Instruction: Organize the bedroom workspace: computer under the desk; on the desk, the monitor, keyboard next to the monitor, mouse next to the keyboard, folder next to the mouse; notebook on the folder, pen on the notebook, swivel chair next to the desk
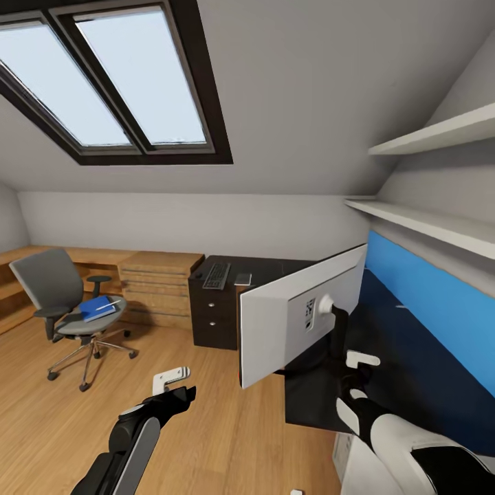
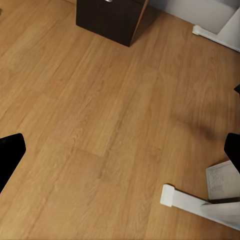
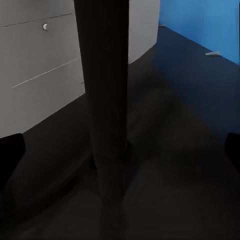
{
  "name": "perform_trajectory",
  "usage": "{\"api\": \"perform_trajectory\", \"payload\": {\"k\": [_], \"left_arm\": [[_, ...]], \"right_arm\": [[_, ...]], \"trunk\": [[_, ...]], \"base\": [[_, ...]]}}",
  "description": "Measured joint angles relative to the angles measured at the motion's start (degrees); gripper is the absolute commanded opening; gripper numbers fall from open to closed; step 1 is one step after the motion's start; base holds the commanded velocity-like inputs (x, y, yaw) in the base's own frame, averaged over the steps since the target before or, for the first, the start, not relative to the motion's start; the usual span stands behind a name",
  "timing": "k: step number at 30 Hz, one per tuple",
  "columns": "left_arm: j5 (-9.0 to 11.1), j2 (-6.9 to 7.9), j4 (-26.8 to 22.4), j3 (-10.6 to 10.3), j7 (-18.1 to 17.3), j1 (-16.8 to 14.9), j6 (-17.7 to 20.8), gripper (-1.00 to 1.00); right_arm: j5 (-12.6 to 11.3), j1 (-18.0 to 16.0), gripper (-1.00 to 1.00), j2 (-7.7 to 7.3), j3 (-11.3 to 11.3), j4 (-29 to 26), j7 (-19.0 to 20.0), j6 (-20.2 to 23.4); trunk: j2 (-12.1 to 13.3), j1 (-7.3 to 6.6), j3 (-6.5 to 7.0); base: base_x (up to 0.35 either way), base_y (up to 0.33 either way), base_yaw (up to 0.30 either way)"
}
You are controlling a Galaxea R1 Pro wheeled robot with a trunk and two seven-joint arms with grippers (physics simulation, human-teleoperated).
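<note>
The monitor (image 1: 289, 320) stands on the black desk (image 1: 419, 371) with its pale back toward me, on a thin black stem (image 1: 339, 333). My right gripper (image 1: 348, 376) is open at the stem (image 3: 107, 120), which runs between its dark fingertips (image 3: 11, 150). The keyboard (image 1: 216, 275) lies on the desk's far part, with a small grey notebook (image 1: 243, 278) beside it. A thin white pen (image 1: 403, 306) lies on the blue folder. The blue folder (image 1: 96, 307) rests on the swivel chair (image 1: 51, 282) at the left. Over the floor, my left gripper (image 1: 179, 386) hangs open and holds nothing.
A black drawer unit (image 1: 213, 313) stands under the desk's far end, next to a light wooden dresser (image 1: 161, 285). White desk legs (image 2: 197, 204) stand on the wood floor (image 2: 100, 115). Two white shelves (image 1: 426, 220) hang above the blue wall panel (image 1: 440, 295).
</note>
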Motion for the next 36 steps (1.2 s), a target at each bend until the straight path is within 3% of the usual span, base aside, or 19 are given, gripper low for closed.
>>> {"api": "perform_trajectory", "payload": {"k": [2, 7, 36], "left_arm": [[0.02, 0.00, -0.01, 0.00, 0.00, 0.00, 0.00, 1.00], [0.01, 0.00, 0.03, -0.03, 0.00, 0.00, 0.00, 1.00], [-0.07, 0.17, 2.17, -0.09, -0.17, 0.00, -0.06, 1.00]], "right_arm": [[0.02, 0.00, 1.00, -0.08, 0.03, 0.95, 0.24, -2.33], [-0.01, 0.00, 1.00, -0.17, 0.06, 1.22, 1.61, -3.05], [-0.08, 0.01, 1.00, -0.63, 0.07, 1.38, 2.96, -3.40]], "trunk": [[-0.80, 0.44, -0.36], [-2.81, 1.54, -1.26], [-2.83, 1.54, -1.27]], "base": [[0.000, 0.000, 0.000], [0.000, 0.000, 0.000], [0.012, -0.003, 0.000]]}}
